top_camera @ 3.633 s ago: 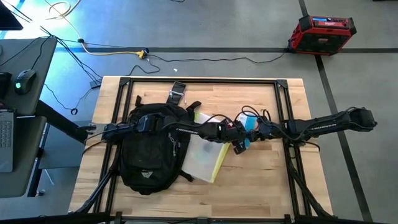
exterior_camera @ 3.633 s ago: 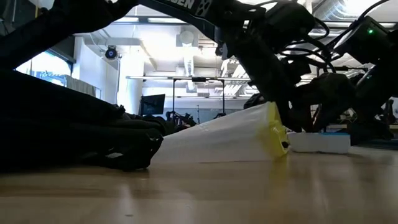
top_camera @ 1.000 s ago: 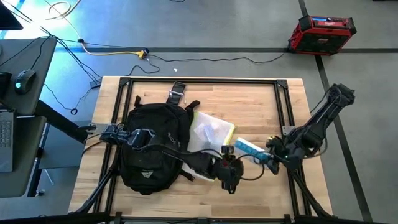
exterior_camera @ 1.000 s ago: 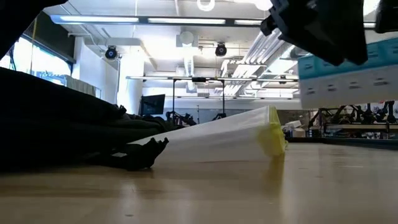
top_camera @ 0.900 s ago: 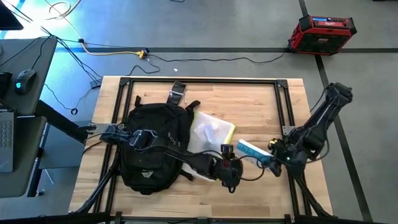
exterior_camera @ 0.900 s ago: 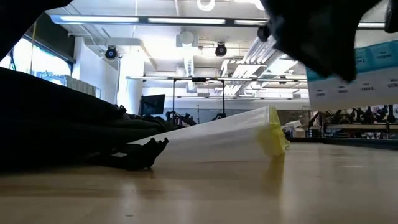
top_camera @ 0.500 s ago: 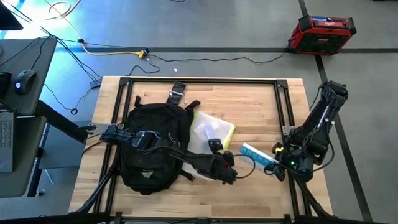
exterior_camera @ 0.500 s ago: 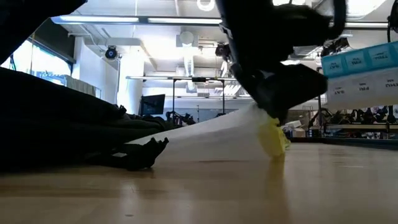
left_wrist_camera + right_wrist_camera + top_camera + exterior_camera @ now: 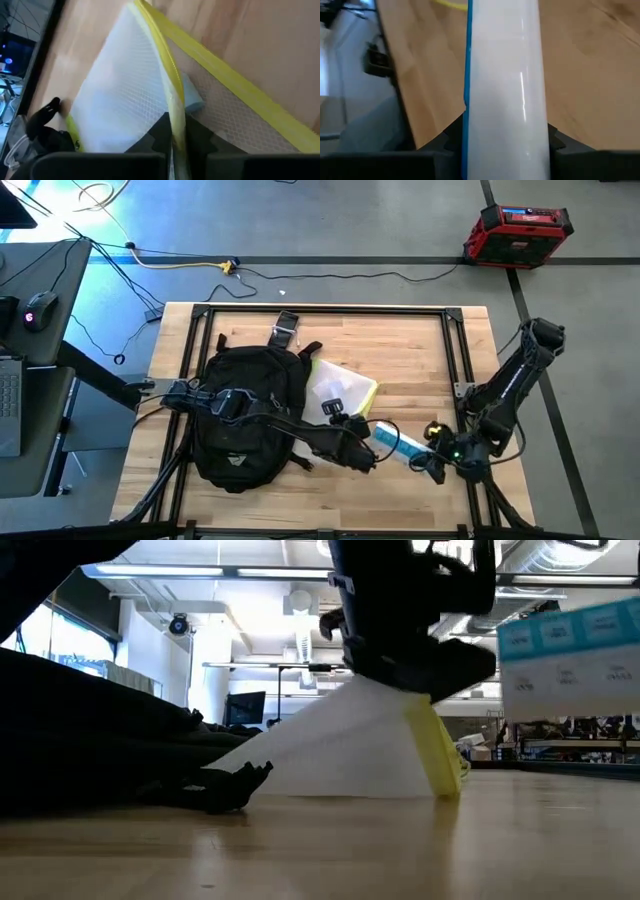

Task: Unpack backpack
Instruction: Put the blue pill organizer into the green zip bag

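Note:
The black backpack (image 9: 240, 415) lies on the table's left half, dark at the left of the low view (image 9: 90, 740). Beside it on the right lies a translucent pouch (image 9: 345, 392) with yellow trim. My left gripper (image 9: 335, 416) reaches over the backpack and is shut on the pouch's trim (image 9: 175, 135). My right gripper (image 9: 425, 462), near the table's near right corner, is shut on a white and blue box (image 9: 395, 442), which shows at the right of the low view (image 9: 570, 650). My left gripper pinches the pouch's yellow-trimmed edge (image 9: 174, 107) between its two fingers, slanting down from the near side. That edge is raised like a tent (image 9: 400, 710). The yellow corner (image 9: 447, 790) and the pouch's left part stay on the table. My right gripper pinches the box by its two long sides (image 9: 470, 120) near one end, with a finger on each side. The fingers slant down from the table's right and lie along the box. The box juts out toward the pouch, clear of the table.
Black frame rails (image 9: 460, 360) run along the table's edges. A backpack strap end (image 9: 235, 785) lies on the wood in front of the pouch. Bare wood shows at the far right (image 9: 400, 345). A red case (image 9: 517, 232) sits on the floor beyond the table.
My left gripper has swung from the near side toward the pouch, tipped down and taken hold of its yellow edge. That edge has risen, while the pouch's left part stays down. My right gripper has carried the box toward the table's near edge.

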`<state>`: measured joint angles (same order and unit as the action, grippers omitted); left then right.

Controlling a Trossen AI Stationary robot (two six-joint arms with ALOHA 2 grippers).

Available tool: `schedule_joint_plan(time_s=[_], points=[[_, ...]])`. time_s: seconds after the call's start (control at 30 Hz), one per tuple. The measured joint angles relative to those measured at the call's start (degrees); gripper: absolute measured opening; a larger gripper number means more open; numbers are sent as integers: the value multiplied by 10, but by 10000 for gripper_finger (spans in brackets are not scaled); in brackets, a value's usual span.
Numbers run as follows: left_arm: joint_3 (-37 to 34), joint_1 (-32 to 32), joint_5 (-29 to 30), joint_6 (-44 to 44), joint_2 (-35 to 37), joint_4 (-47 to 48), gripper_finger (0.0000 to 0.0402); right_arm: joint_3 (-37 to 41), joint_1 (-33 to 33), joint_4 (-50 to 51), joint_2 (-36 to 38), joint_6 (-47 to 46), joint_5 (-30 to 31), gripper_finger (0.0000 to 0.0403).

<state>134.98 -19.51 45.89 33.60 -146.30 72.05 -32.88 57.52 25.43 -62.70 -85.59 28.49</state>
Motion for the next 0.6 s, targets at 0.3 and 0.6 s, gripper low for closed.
schedule_joint_plan(time_s=[0.3, 0.6], points=[[0, -26, 78, 24, 35, 1, 1, 0, -106, -65, -4, 104, -111, 112], [0, -32, 101, 28, 39, -3, 0, 0, -210, -97, -28, 206, -208, 112]])
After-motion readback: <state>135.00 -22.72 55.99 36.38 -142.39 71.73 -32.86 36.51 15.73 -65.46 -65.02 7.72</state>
